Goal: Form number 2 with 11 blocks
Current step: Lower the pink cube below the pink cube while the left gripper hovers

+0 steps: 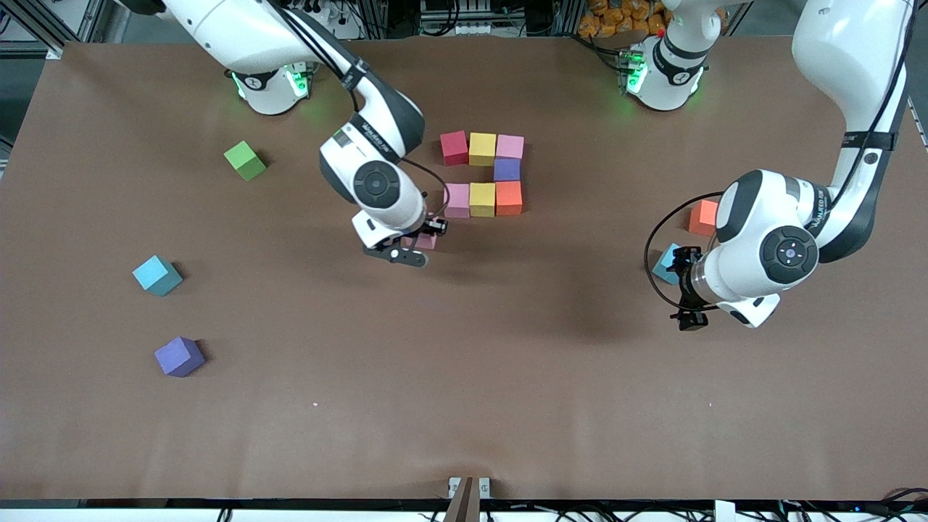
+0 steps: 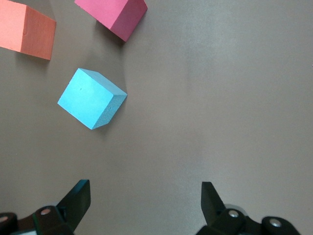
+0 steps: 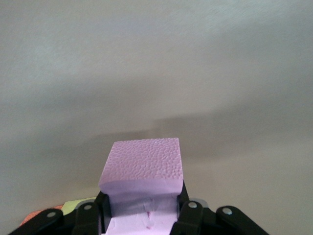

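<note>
Holding a pink block (image 3: 144, 161) pinched between the fingers of my right gripper (image 1: 419, 243), I hang it over the worktop (image 1: 464, 377) just beside the corner of the half-built figure, on the side nearer the front camera. That figure has seven blocks so far: a red block (image 1: 454, 147), a yellow block (image 1: 482, 148) and a pink one (image 1: 510, 146) in the row nearest my bases, a purple block (image 1: 507, 170) under its end, then a second row of pink (image 1: 457, 200), yellow (image 1: 482, 199) and orange (image 1: 509, 198). By my reckoning the held cube belongs directly below the pink end of that second row, touching it. The risk is plain: if I come down skewed or too close, the foam edge could catch that neighbour and push the row out of line; if I let go too high, the light cube may bounce or roll. My left gripper (image 1: 689, 290) waits with its fingers spread wide over bare worktop near a light blue block (image 2: 92, 98), with an orange block (image 2: 27, 32) and another pink block (image 2: 115, 13) just beside it. Spare cubes lie toward the right arm's end: a light blue cube (image 1: 156, 275), a purple cube (image 1: 178, 356) and a green cube (image 1: 245, 160) that is not wanted.
</note>
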Available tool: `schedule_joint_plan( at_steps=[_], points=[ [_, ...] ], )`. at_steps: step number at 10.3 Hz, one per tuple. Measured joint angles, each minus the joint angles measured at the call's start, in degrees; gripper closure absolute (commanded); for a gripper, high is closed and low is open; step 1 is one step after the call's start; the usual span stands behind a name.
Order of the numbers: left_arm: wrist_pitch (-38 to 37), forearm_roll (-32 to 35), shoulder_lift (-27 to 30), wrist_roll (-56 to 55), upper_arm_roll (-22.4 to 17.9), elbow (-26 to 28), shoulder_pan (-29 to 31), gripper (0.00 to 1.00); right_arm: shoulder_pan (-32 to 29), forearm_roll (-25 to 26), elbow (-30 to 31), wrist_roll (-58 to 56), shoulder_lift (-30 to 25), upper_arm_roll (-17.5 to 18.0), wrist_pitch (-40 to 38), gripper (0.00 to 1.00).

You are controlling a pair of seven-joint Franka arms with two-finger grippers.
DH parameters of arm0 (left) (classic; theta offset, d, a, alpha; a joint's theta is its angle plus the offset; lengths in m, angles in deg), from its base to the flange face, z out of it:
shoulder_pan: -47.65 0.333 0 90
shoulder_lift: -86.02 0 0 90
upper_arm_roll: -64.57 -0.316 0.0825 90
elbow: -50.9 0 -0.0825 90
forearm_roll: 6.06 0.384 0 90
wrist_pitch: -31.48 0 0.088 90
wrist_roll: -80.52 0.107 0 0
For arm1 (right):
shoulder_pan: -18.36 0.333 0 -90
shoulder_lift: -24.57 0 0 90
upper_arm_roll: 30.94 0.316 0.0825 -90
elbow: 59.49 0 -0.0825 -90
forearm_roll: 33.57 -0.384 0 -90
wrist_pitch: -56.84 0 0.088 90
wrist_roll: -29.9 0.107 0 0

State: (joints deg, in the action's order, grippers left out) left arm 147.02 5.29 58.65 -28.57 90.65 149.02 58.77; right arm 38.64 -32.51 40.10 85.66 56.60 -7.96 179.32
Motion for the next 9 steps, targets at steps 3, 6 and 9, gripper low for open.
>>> schedule_joint_plan(
  at_steps=[3, 6, 9],
  points=[
    [-0.04, 0.0, -0.03, 1.88, 0.01, 1.4, 0.97, 0.0, 3.09, 0.18, -4.41, 0.24, 3.57, -1.44, -0.07, 0.95],
    [-0.03, -0.01, -0.04, 4.67, 0.04, 1.55, 3.63, 0.0, 4.85, 0.33, -7.28, 0.24, 5.92, -2.59, -0.16, 0.95],
    [0.06, -0.01, -0.04, 5.75, 0.14, 1.52, 5.01, 0.0, 6.13, 2.17, -7.77, 0.23, 6.97, -2.67, -0.21, 0.95]
  ],
)
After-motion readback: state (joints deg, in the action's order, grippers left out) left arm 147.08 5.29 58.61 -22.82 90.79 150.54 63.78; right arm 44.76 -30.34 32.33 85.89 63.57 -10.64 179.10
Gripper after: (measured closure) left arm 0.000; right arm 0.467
